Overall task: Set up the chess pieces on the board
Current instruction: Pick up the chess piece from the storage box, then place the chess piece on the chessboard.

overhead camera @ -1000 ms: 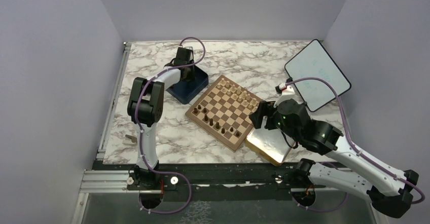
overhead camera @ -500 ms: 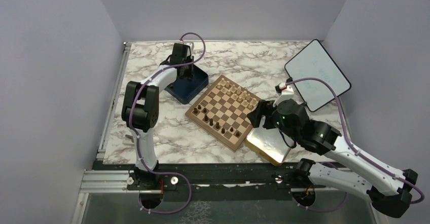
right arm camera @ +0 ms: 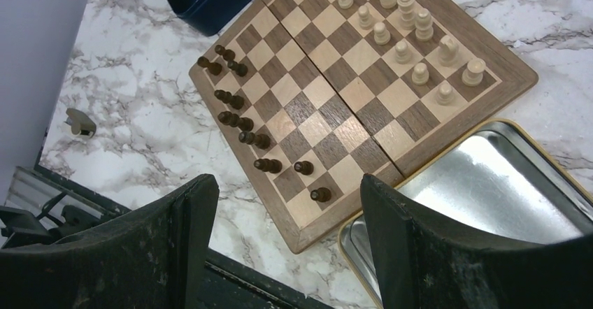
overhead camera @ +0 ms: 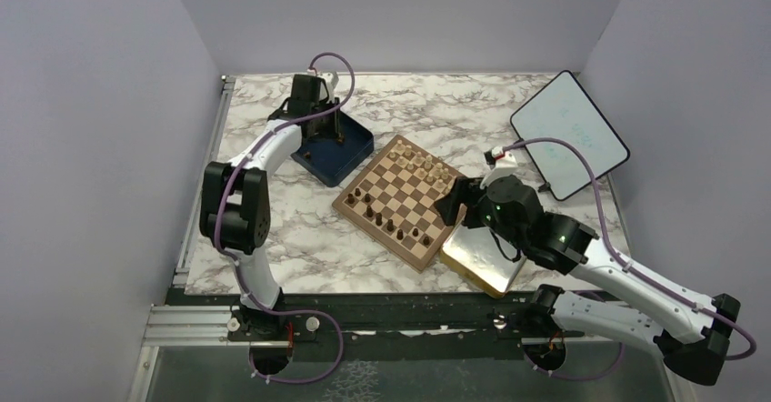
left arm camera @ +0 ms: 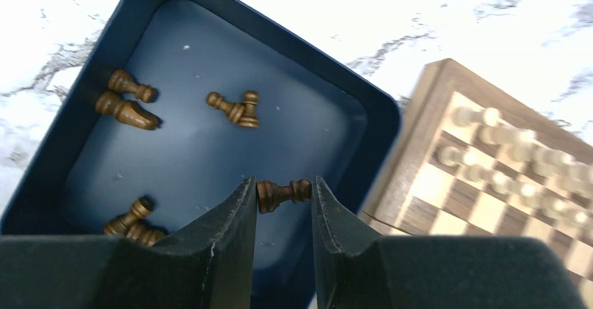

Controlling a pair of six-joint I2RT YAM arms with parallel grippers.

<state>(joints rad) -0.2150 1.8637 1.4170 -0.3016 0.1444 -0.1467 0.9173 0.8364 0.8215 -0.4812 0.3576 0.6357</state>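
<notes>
The left end effector (left arm camera: 283,187) is gripping a dark chess piece (left arm camera: 282,193) sideways, the piece's two ends pressed between the fingers. In the left wrist view it is hanging over the lower right part of the blue box (left arm camera: 377,124).

Over the last second the left arm has been swinging. Its elbow has been moving out toward the left edge of the overhead frame, and its wrist has been drifting left over the box. Judging from that, the piece is coming out of the box, and the carry to the board (overhead camera: 400,193), sitting just right of the box at centre frame, is about to begin.

Other dark pieces (left arm camera: 129,103) are lying on their sides on the box floor, so several trips are probably remaining. In the right wrist view, dark men (right arm camera: 238,120) are standing in two ranks with gaps along the board's lower-left edge. Pale pieces (right arm camera: 412,36) are lining its upper-right edge.

The right end effector (right arm camera: 287,183) is waiting wide open and empty over the board's near corner, beside the metal tray (right arm camera: 489,183), and has barely been shifting.
</notes>
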